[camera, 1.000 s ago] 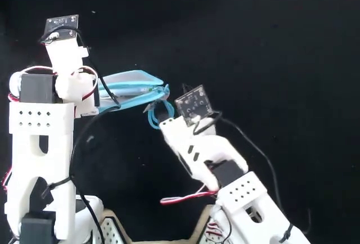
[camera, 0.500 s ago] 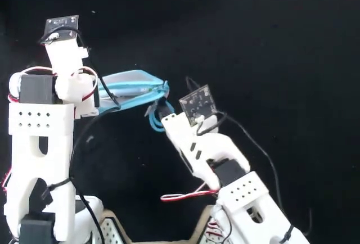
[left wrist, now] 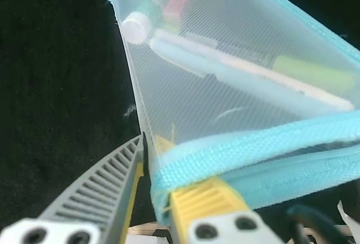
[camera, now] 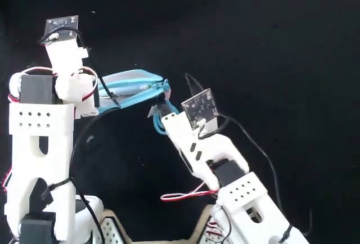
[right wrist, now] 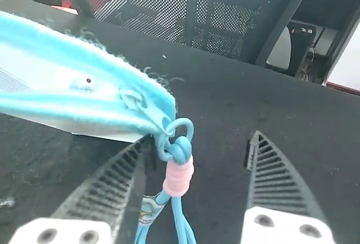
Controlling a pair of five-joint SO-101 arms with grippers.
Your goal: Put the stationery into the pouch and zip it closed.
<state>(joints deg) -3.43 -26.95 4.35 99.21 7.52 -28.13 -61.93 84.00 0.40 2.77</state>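
A light blue mesh pouch [camera: 130, 88] hangs above the black table, and my left gripper [left wrist: 154, 199] is shut on its corner seam. Through the mesh I see pens and a glue stick [left wrist: 147, 14] inside the pouch [left wrist: 225, 98]. The zipper slider sits at the pouch's [right wrist: 73, 95] far tip, with a blue cord pull [right wrist: 178, 174] and its pink wrap dangling from it. My right gripper [right wrist: 191, 185] is open around that cord, which hangs close to one finger [right wrist: 107, 193] without being pinched. From above, the right gripper [camera: 160, 111] sits at the pouch's right tip beside the cord loop [camera: 157, 125].
The black table cloth [camera: 270, 58] stretches wide to the right and far side. The arm bases [camera: 39, 143] stand at the near edge, with red cables [camera: 180, 194] between them. A mesh chair back [right wrist: 225, 13] stands beyond the table.
My right arm has shifted slightly upward, and the cord loop has moved too. The left arm and the pouch have stayed put.
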